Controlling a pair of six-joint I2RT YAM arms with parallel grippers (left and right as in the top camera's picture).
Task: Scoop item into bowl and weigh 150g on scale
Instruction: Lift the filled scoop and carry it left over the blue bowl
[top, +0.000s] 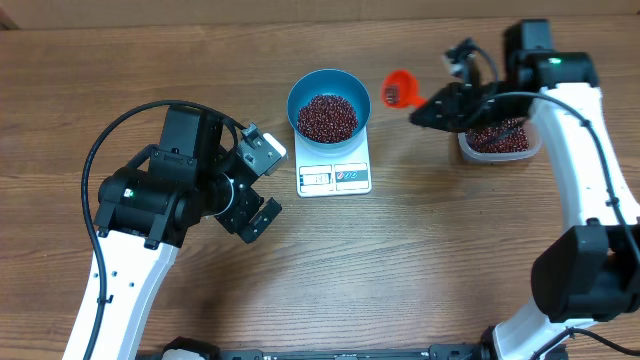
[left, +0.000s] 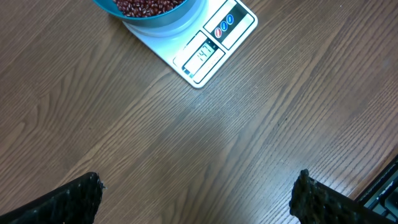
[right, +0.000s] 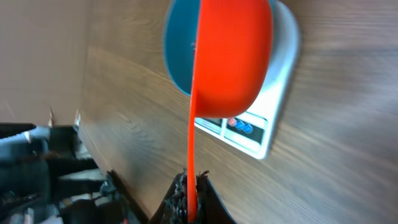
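One blue bowl (top: 329, 92) of beans (top: 326, 117) sits on the one white scale (top: 335, 176), with one orange scoop (top: 399, 90) held to the scale's right.

Three lots of beans show: one heap in the bowl on the scale, a second in the single clear container (top: 500, 148) further right of the scale, and a third in the scoop. The right gripper (top: 422, 108) is clamped on the scoop's handle, and the scoop hangs between the scale and the container. The left gripper (top: 268, 185) hangs just left of the scale, above the bare table (top: 420, 260), its two fingers (left: 68, 202) spread wide apart and holding nothing. The scale's display is lit, but its digits are too small to read for certain.
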